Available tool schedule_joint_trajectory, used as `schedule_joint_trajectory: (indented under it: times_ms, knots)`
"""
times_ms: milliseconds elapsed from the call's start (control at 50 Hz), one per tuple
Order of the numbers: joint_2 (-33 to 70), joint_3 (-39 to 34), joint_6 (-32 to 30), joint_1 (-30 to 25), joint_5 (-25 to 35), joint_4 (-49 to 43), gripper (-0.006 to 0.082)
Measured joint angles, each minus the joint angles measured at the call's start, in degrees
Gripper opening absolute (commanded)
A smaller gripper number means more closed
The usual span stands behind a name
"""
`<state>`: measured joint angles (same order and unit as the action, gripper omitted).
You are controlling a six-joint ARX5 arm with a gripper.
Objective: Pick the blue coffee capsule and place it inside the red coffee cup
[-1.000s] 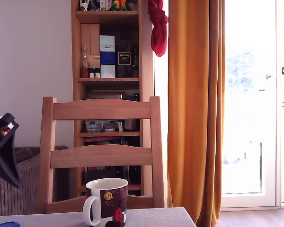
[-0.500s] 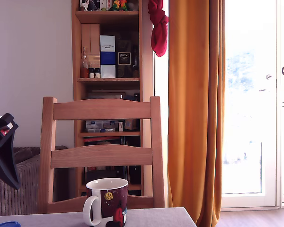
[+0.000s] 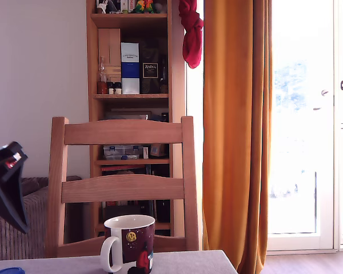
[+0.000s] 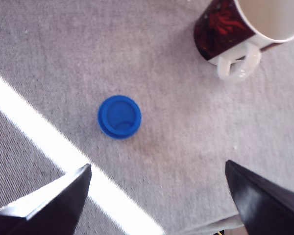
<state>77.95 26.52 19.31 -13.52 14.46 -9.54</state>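
Here tool (image 4: 157, 188) spread wide above blue coffee capsule (image 4: 119, 116), seemingly untouched; red coffee cup (image 4: 245, 29) apart.

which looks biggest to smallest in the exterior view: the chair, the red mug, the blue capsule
1. Chair, largest by far.
2. Red mug.
3. Blue capsule, smallest, though only a sliver shows at the bottom edge, so its full size is unsure.
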Motion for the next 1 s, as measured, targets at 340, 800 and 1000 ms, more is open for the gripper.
schedule_joint_trajectory:
  times_ms: [340, 800, 1000]
  knots:
    - [15.21, 11.63, -2.97, 0.0, -3.52, -6.95, 0.0795]
    - [24.24, 16.79, -4.52, 0.0, -5.81, -7.34, 0.0795]
    - [27.65, 17.0, -4.57, 0.0, -5.81, -7.08, 0.0795]
